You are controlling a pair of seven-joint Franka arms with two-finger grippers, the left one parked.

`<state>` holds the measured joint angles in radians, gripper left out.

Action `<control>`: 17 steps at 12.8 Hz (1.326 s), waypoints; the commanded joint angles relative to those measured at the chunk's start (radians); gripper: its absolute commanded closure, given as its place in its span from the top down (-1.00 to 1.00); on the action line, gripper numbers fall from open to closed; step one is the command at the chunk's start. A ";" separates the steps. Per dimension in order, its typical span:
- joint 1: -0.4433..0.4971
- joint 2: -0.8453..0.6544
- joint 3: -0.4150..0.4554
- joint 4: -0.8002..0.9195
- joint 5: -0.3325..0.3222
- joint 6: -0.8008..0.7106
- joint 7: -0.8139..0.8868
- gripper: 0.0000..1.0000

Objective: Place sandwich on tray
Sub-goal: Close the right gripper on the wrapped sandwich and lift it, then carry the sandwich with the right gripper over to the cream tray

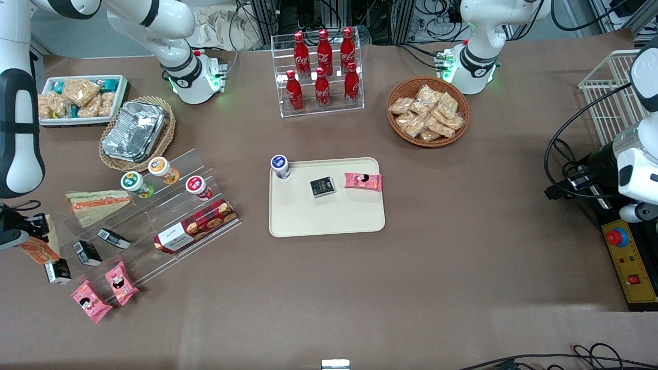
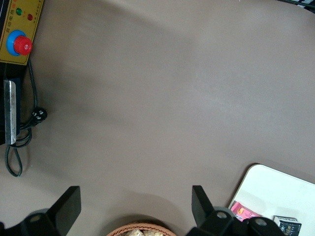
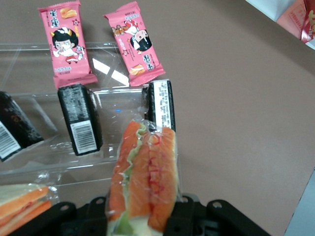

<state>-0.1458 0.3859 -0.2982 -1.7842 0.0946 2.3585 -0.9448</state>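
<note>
Wrist view: gripper (image 3: 145, 216) clamps clear-wrapped sandwich (image 3: 143, 177), orange-red, green filling

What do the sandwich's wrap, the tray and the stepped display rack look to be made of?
Sandwich, held in the gripper above the rack: thin clear film, judging by its glare and crinkles. Tray: matte cream, likely moulded plastic with rounded corners. Stepped rack: transparent, glossy, probably acrylic.

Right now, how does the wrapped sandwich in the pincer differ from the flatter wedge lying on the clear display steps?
The clear-wrapped sandwich with orange-red and green filling is gripped in the pincer at the working arm's end of the table; the flatter greenish-pale wedge with one orange stripe lies loose on the clear acrylic steps. The held one has thicker, brighter filling. Both are wrapped triangular wedges.
</note>
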 commanded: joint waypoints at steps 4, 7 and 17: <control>-0.023 0.001 -0.002 0.147 0.082 -0.236 -0.026 -1.00; -0.031 -0.033 -0.010 0.229 0.103 -0.436 -0.020 -1.00; 0.167 -0.128 0.002 0.348 0.096 -0.762 0.257 -1.00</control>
<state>-0.0426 0.2741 -0.2927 -1.4500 0.1718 1.6410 -0.7831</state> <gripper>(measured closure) 0.789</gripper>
